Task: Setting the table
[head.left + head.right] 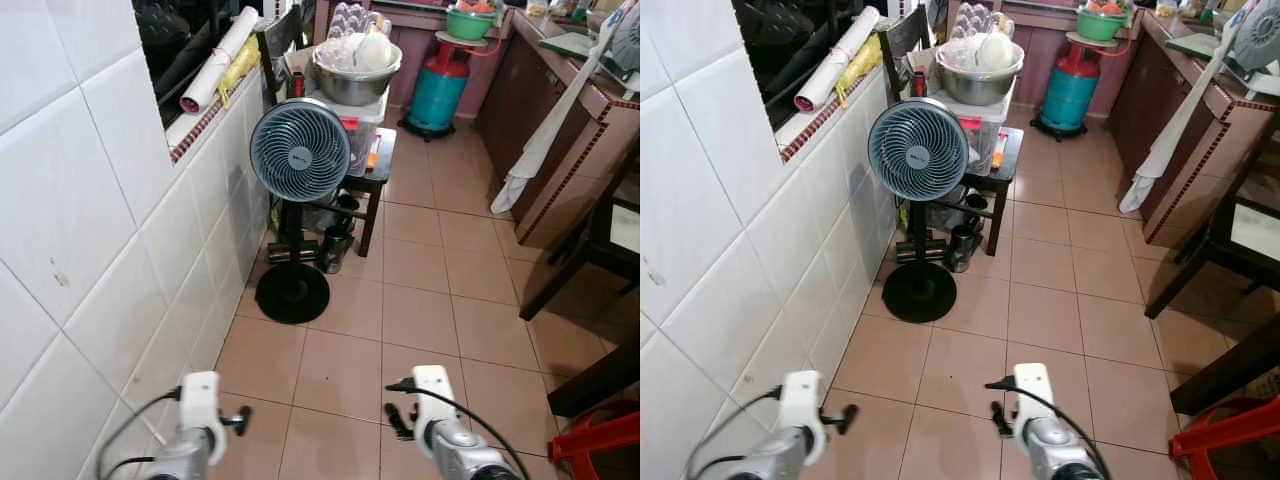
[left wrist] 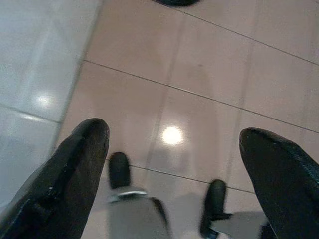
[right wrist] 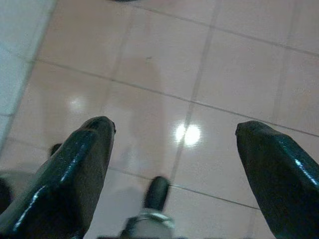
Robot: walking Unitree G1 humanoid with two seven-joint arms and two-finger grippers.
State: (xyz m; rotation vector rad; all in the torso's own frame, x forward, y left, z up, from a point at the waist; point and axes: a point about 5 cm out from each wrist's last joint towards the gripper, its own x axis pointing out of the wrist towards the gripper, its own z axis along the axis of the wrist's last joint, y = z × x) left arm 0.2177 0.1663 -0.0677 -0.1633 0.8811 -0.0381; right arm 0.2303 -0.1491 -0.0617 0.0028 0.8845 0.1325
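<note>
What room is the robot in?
Most likely a home kitchen. A teal gas cylinder stands at the far end beside brown counter cabinets, and a big metal bowl of dishes sits on a clear plastic box on a dark stool behind the standing fan.

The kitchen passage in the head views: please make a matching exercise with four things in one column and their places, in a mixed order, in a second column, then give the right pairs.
Things:
1. standing fan
2. metal bowl
3. teal gas cylinder
4. rolled paper

Places:
A. on the window ledge in the tiled wall
B. on the floor at the far end of the passage
C. on the clear plastic box on the dark stool
D. on the floor beside the tiled wall, in front of the stool

Pairs: 1-D, 2-C, 3-B, 4-A
</note>
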